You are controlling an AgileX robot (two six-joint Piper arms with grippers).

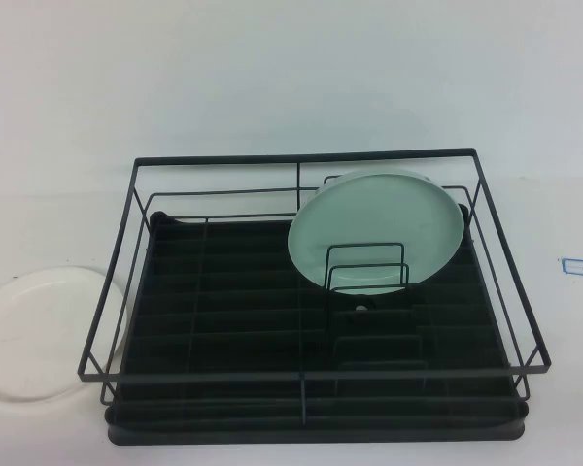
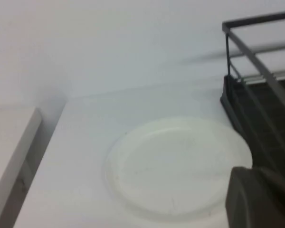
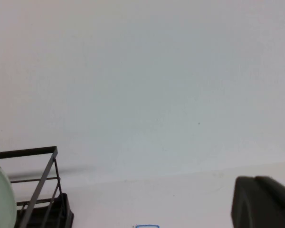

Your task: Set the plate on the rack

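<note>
Left hand (image 2: 261, 197) hovers beside plate (image 2: 178, 168); right hand (image 3: 263, 202) well apart.

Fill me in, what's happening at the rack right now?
Nothing is being handled yet. The white plate lies flat on the table, left of the rack; a mint-green plate already stands in its dividers. The left gripper hovers near the white plate. The right gripper sits beyond the rack's right side.
</note>
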